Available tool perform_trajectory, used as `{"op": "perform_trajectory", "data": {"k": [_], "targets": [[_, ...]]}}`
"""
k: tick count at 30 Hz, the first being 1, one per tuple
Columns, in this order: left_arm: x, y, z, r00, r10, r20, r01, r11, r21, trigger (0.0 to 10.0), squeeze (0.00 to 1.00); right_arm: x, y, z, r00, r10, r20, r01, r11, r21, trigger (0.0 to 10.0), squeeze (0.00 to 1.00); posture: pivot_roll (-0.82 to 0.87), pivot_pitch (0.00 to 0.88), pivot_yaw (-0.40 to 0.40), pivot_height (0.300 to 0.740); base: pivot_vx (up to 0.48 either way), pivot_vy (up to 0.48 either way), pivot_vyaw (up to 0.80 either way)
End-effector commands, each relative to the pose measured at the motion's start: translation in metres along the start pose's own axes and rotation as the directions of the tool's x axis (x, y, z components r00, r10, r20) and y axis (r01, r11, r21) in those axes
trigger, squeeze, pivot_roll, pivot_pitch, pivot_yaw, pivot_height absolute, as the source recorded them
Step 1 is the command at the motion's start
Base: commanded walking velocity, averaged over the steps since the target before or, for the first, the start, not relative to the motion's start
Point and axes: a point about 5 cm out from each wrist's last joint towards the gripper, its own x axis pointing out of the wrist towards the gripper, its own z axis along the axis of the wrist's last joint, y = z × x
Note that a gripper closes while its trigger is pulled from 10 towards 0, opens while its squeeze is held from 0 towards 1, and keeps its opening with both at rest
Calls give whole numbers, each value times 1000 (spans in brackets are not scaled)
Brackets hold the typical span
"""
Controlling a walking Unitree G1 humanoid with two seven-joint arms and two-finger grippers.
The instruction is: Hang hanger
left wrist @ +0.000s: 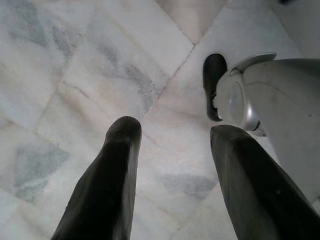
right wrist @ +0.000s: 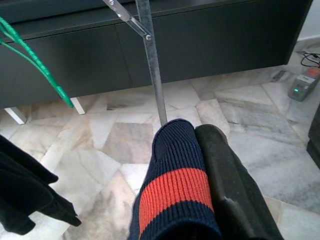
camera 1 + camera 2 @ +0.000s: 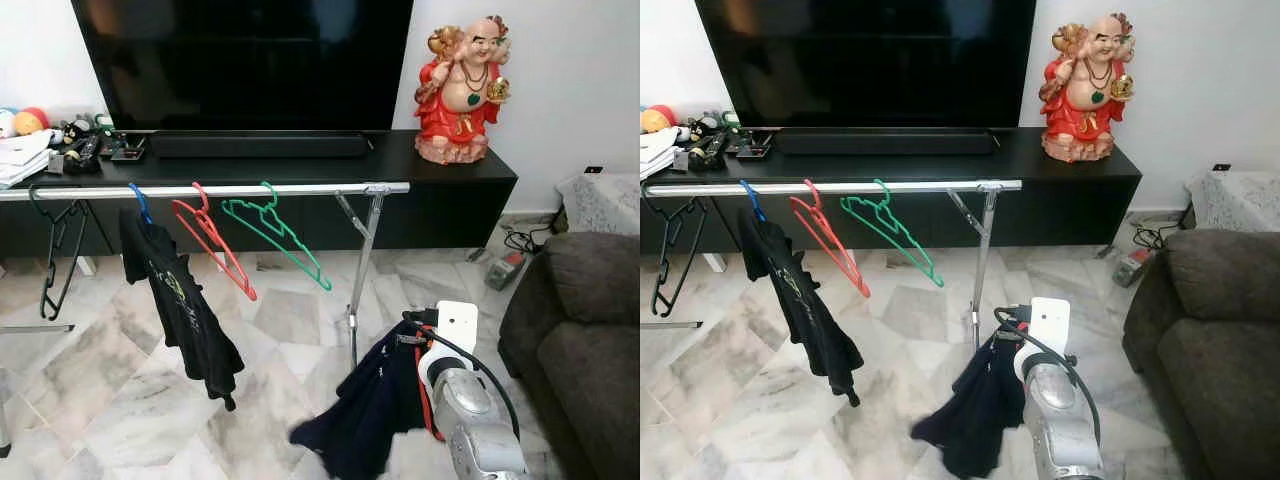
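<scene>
On the rail (image 3: pixel 250 189) hang, left to right, a black hanger (image 3: pixel 52 250), a black shirt (image 3: pixel 180 300) on a blue hanger, a red hanger (image 3: pixel 212 238) and a green hanger (image 3: pixel 275 230). The left hand (image 1: pixel 170 150) points at the floor, fingers spread and empty. The right hand (image 2: pixel 200 165) is clamped on a navy garment (image 3: pixel 370 400) low beside the rail's leg.

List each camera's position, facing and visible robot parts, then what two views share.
Left eye, right eye: head, facing down at clothes rail; right arm holding navy garment.
Left wrist: faces marble floor; left gripper open, robot's foot beside.
Right wrist: faces rail leg; right gripper clamps garment.
Shared: green hanger, right wrist and eyes.
</scene>
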Motion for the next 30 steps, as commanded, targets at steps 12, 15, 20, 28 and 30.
{"op": "perform_trajectory", "data": {"k": [12,15,20,28,30], "targets": [[-1,-1,-7,1000,-4,-21,4,1000,2,10000,0,2,-4,4,999,-18,26,18,1000,0,10000,0,15,27,38,740,0,480,0],[-1,0,-7,1000,-4,-22,4,1000,3,10000,0,2,-4,4,999,-17,27,17,1000,1,10000,0,15,26,38,740,0,480,0],[-1,0,-8,1000,-5,-22,5,1000,5,10000,0,2,-4,4,1000,-14,27,14,1000,1,10000,0,15,29,38,740,0,480,0],[-1,-1,-7,1000,-5,-21,5,1000,3,10000,0,3,-9,-4,1000,-29,8,29,1000,-10,10000,0,17,33,36,740,0,480,0],[-1,-1,-7,1000,-4,-21,4,1000,2,10000,0,3,-12,-8,999,-41,-9,40,999,-18,10000,0,17,37,36,740,0,480,0]]}}
